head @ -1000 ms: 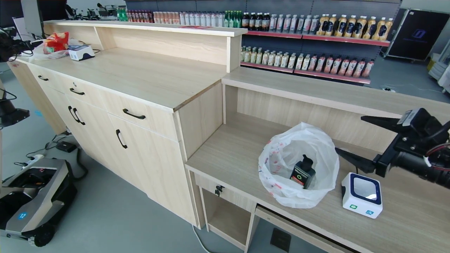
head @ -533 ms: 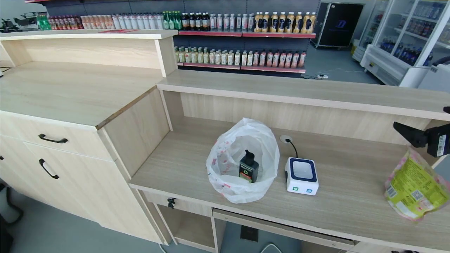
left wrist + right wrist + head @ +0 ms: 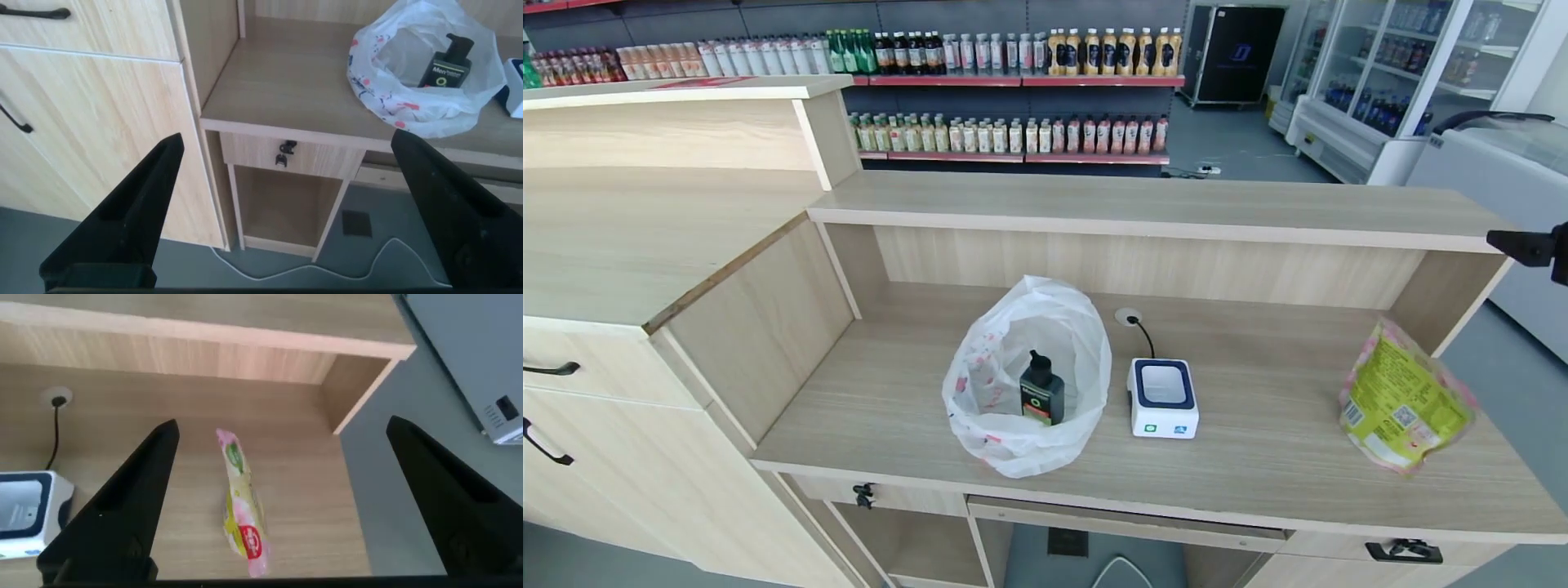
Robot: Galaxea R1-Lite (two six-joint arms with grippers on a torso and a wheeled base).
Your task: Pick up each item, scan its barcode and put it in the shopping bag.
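Where the right gripper (image 3: 282,423) hung: above the counter's (image 3: 1258,457) right end, fingers spread wide, holding nothing.
Target bearing: snack pouch (image 3: 241,502) stood upright below, centred between the two fingers.
Pouch axis: top edge ran crosswise to the line joining the fingers, so the broad faces were judged to meet the pads.
Nearer arm: right.
Left gripper (image 3: 286,137): spread, empty, off the counter's left front.
Shopping bag (image 3: 980,384): just left of scanner (image 3: 1164,396), bottle (image 3: 1041,390) inside.

The head camera has swung right, bringing the snack pouch (image 3: 1403,398) into view. The right gripper (image 3: 282,429) has gone from beside the bag (image 3: 1021,384) and scanner (image 3: 1162,397) to above the pouch at the counter's (image 3: 1258,457) right end.
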